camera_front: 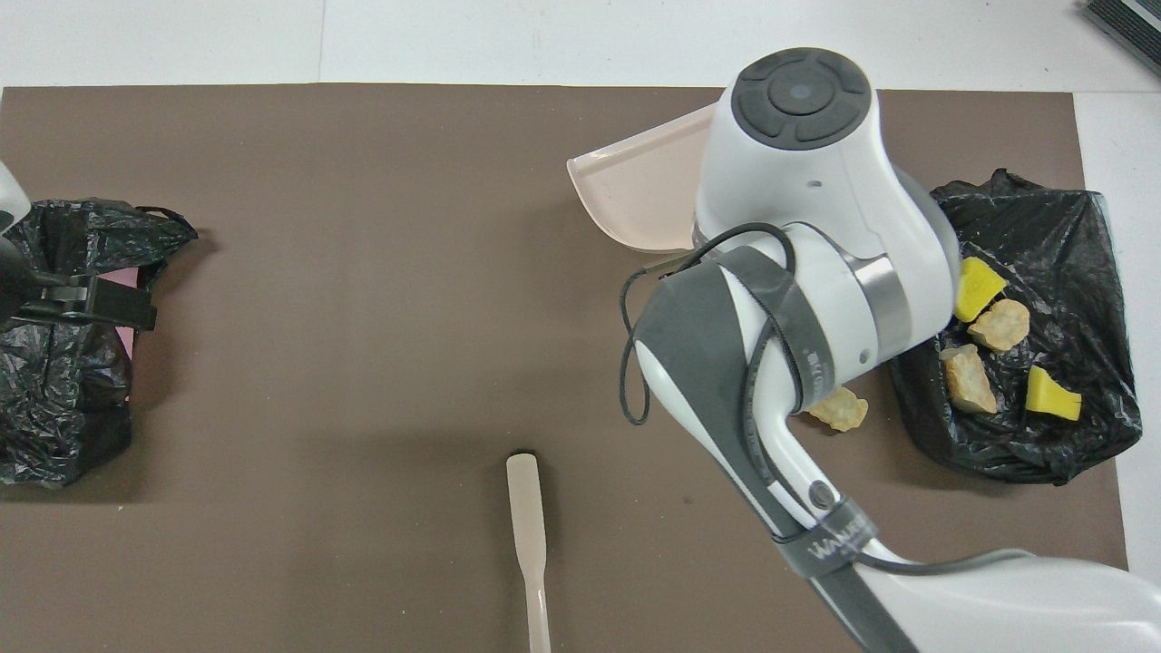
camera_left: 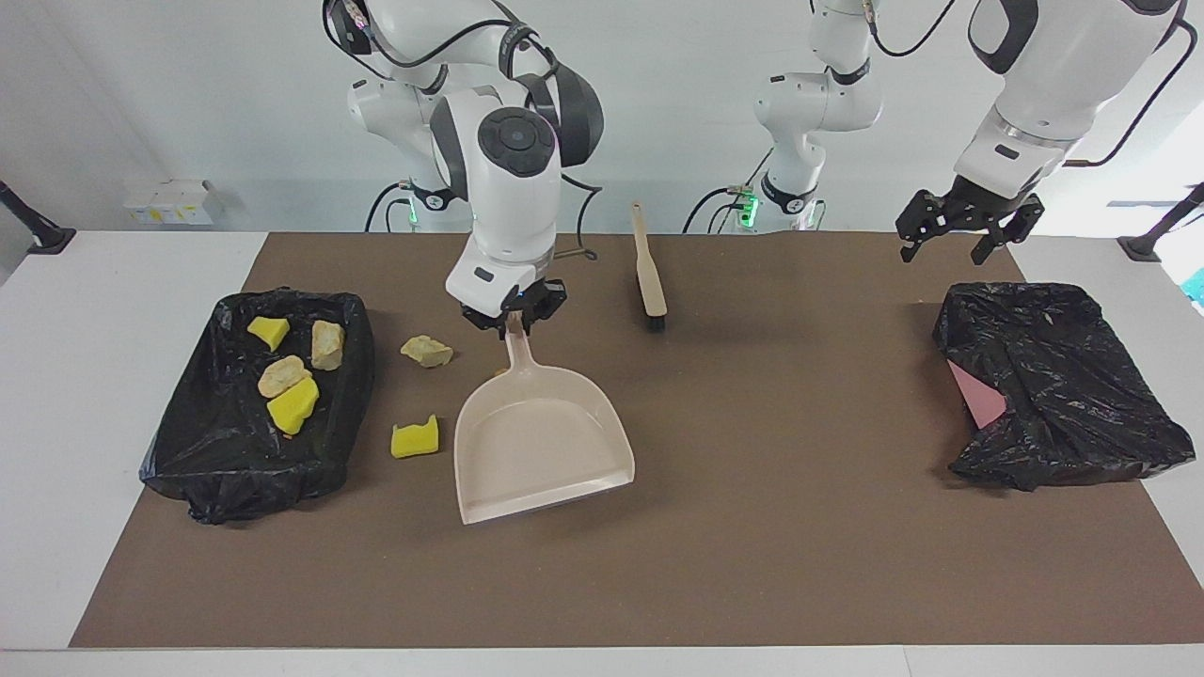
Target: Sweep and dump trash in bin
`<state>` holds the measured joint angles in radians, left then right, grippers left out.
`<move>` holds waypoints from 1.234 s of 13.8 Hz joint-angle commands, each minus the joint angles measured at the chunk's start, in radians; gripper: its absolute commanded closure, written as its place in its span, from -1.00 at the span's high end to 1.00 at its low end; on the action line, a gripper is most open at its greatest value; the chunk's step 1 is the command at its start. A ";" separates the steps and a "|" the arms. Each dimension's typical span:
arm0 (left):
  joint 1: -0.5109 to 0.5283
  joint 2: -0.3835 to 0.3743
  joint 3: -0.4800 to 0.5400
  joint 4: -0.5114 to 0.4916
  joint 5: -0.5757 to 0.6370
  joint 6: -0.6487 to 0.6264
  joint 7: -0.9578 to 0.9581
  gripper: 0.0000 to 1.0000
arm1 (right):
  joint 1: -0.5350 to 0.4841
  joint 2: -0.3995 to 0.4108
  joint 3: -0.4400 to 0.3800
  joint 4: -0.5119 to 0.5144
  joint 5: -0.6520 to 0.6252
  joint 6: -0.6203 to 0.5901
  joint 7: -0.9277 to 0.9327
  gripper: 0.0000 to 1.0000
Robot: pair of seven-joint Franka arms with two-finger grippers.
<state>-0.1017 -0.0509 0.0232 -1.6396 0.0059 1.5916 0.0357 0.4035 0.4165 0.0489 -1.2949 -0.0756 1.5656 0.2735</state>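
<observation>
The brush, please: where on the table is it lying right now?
In the facing view the brush lies untouched on the brown mat near the robots' edge, about midway between the two arms' ends, nearer the robots than the dustpan.
</observation>
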 commanded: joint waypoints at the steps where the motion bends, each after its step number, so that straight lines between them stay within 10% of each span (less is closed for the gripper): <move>1: -0.012 -0.006 0.011 0.012 0.019 -0.015 0.006 1.00 | 0.031 0.112 0.002 0.116 0.077 0.019 0.114 -1.00; 6: -0.015 -0.006 0.008 0.014 0.017 -0.007 0.009 1.00 | 0.120 0.255 0.003 0.189 0.125 0.155 0.323 -1.00; 17: -0.027 -0.006 0.001 0.006 0.006 -0.007 0.015 1.00 | 0.183 0.294 0.009 0.123 0.234 0.283 0.409 -0.84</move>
<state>-0.1144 -0.0522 0.0162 -1.6378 0.0061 1.5922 0.0417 0.5955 0.7169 0.0534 -1.1537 0.1319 1.8262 0.6822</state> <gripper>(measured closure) 0.000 0.678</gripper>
